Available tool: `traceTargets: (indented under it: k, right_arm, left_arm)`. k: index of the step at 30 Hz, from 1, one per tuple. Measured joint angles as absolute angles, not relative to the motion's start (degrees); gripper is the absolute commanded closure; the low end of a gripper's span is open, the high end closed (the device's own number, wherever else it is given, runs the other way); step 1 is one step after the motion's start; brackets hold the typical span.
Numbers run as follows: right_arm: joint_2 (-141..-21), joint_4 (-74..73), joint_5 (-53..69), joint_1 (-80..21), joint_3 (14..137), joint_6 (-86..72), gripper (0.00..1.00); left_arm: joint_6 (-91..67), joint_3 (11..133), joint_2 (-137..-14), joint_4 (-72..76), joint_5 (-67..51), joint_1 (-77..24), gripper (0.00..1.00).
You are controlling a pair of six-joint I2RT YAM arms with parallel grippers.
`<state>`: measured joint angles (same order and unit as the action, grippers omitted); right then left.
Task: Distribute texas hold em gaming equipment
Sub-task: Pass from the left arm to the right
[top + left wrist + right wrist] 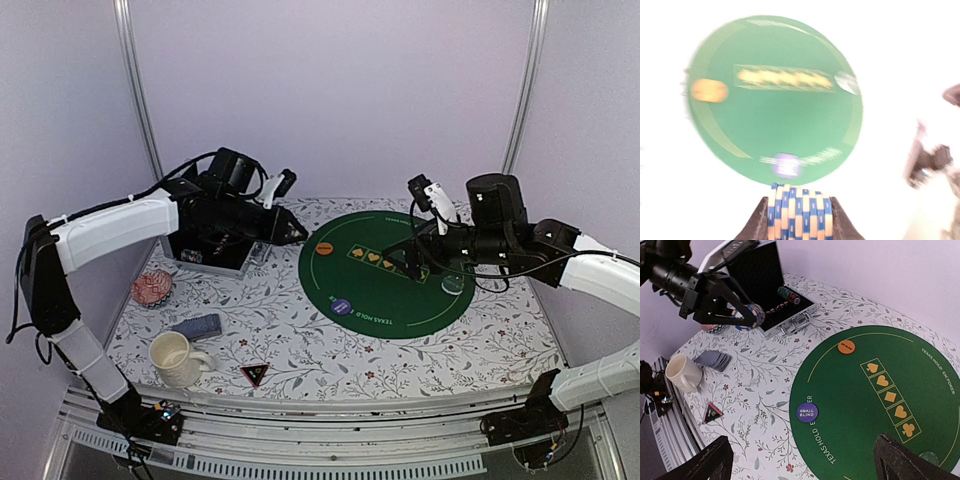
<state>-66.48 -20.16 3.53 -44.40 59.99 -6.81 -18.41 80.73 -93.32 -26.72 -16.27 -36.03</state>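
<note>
Left wrist: one chip stack [800, 212]; one mat [775, 125]

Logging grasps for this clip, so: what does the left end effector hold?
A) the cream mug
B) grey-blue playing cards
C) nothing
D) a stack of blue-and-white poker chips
D: in the left wrist view, a stack of blue-and-white poker chips sits clamped between the fingers of the left end effector.

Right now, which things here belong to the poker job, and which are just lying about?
Job: chip stack, playing cards, orange button, blue button, green mat, chip case.
Lying about: cream mug, pink dish, toy warning sign.
</note>
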Motion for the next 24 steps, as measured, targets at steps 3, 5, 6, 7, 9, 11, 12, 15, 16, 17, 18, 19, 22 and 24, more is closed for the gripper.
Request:
traceTargets:
  k: [3, 5, 6, 7, 9, 11, 12, 15, 16, 17, 18, 19, 22, 24]
  right_arm:
    - [-67.53, -19.92, 2.98, -47.51, 60.03, -1.15, 0.02]
    - [-67.92, -19.14, 2.50, -49.06, 59.75, 1.65, 0.04]
    - [-68.01, -18.26, 2.09, -50.19, 59.27, 3.49, 0.05]
    - [-68.01, -17.58, 1.76, -51.03, 58.81, 4.84, 0.05]
    - [-68.16, -15.42, 1.45, -53.56, 57.25, 8.67, 0.06]
    - [-68.86, -12.73, 1.56, -55.48, 55.44, 12.99, 0.06]
    - [-69.63, -10.96, 1.56, -56.16, 54.30, 15.35, 0.06]
    - [-73.52, -7.94, 1.37, -56.73, 52.90, 21.71, 0.06]
    - [-75.26, -7.14, 1.15, -56.73, 52.84, 23.55, 0.06]
    - [-76.75, -6.44, 0.95, -56.73, 52.84, 25.19, 0.08]
    - [-78.06, -5.82, 0.69, -56.71, 52.84, 26.39, 0.10]
    - [-79.05, -5.34, 0.58, -56.66, 52.84, 27.22, 0.13]
    - [-80.49, -3.49, 0.47, -56.66, 52.84, 28.64, 0.26]
    - [-80.86, -1.89, 0.03, -56.66, 52.82, 29.19, 0.29]
  left_arm:
    - [-21.80, 80.62, -96.20, -24.03, -23.97, -40.38, 1.00]
    - [-24.29, 80.07, -98.32, -21.10, -28.93, -42.39, 1.00]
    - [-25.65, 79.37, -99.18, -19.40, -31.35, -43.09, 1.00]
    - [-27.09, 78.56, -99.85, -17.82, -33.58, -43.48, 1.00]
    - [-29.26, 77.36, -101.08, -15.59, -37.34, -43.79, 1.00]
    - [-30.81, 77.17, -102.41, -14.17, -40.12, -44.01, 1.00]
    - [-31.44, 77.17, -102.96, -13.34, -41.32, -44.10, 1.00]
    - [-32.88, 77.19, -104.38, -11.35, -44.73, -44.25, 1.00]
    - [-33.17, 77.19, -104.75, -10.98, -45.39, -44.34, 1.00]
    - [-33.36, 77.19, -105.14, -10.72, -46.17, -44.45, 1.00]
    - [-33.67, 77.19, -105.47, -10.48, -46.65, -44.64, 1.00]
    - [-33.91, 77.19, -105.69, -10.28, -47.16, -44.88, 1.00]
    - [-34.22, 77.19, -105.80, -9.89, -48.03, -45.60, 1.00]
    - [-34.41, 77.19, -105.80, -9.37, -48.64, -46.02, 1.00]
